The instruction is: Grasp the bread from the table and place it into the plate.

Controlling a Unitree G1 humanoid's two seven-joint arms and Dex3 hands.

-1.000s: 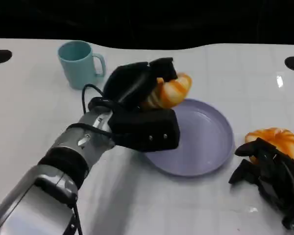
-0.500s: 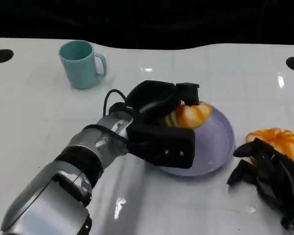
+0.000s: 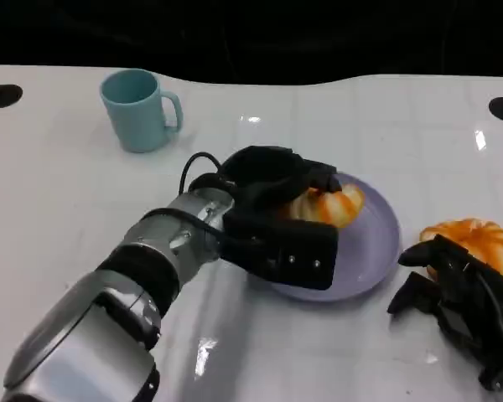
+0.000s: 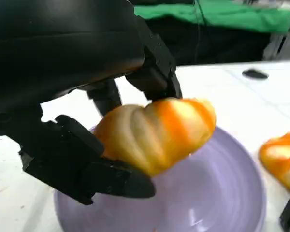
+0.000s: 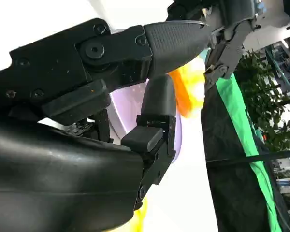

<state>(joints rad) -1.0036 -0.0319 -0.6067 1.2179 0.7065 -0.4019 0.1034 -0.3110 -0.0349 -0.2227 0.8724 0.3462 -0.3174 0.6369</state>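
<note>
Since a second ago: left hand (image 3: 272, 213) carried from near the plate's far-left rim to over the plate (image 3: 377, 251), lowered, bread (image 3: 327, 203) brought along in its grip. Since half a second ago: slightly lower, little sideways shift.

Nearest: right hand (image 3: 461, 306) resting on the tabletop (image 3: 67, 193) at lower right, holding nothing; fingers curled inward, tips just beside a second bread roll (image 3: 474, 239).

Middle: bread over the plate's left half, between opening fingers (image 4: 154, 72) above and below. In the left wrist view, a broad stretch of plate visible under the roll; contact with the plate not certain.

Handling, as a judgement: light, soft-crusted, likely to dent under a hard squeeze; glazed ridges possibly a little slick. Best hold across the thick middle. Gentle release advisable, low, to avoid rolling off the shallow rim.

Farther: teal mug (image 3: 138, 109) at upper left, well apart from the plate.

Surface and room: glossy white tabletop with glare spots, dark round marks near the far corners; black backdrop beyond, green cloth and foliage in the wrist views.
</note>
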